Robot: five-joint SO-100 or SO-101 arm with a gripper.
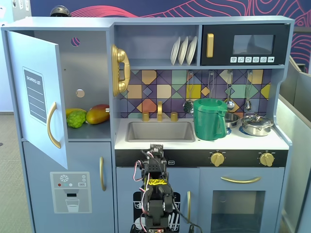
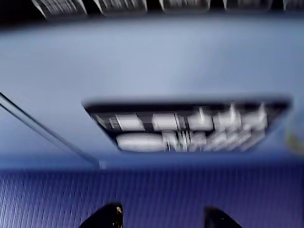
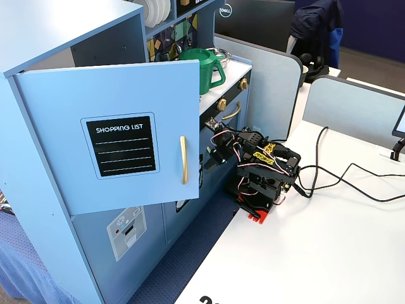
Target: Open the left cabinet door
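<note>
The left cabinet door (image 1: 36, 94) stood swung wide open at upper left of a fixed view, w/ gold handle (image 1: 52, 125) and chalkboard panel (image 3: 121, 145) facing out. Gripper (image 1: 156, 149) sat folded low at bottom center, well apart from the door, right of it. Wrist view was blurred; fingertips (image 2: 105, 216) seemed narrowly parted, holding nothing. Mango (image 1: 97, 114) lay inside the cabinet.

The toy kitchen held three white plates (image 1: 183, 50), three fruits (image 1: 87, 116), one green pitcher (image 1: 210, 119), two metal pots (image 1: 248, 124), two gold stove knobs (image 1: 217, 158), and one gold telephone (image 1: 120, 69).
</note>
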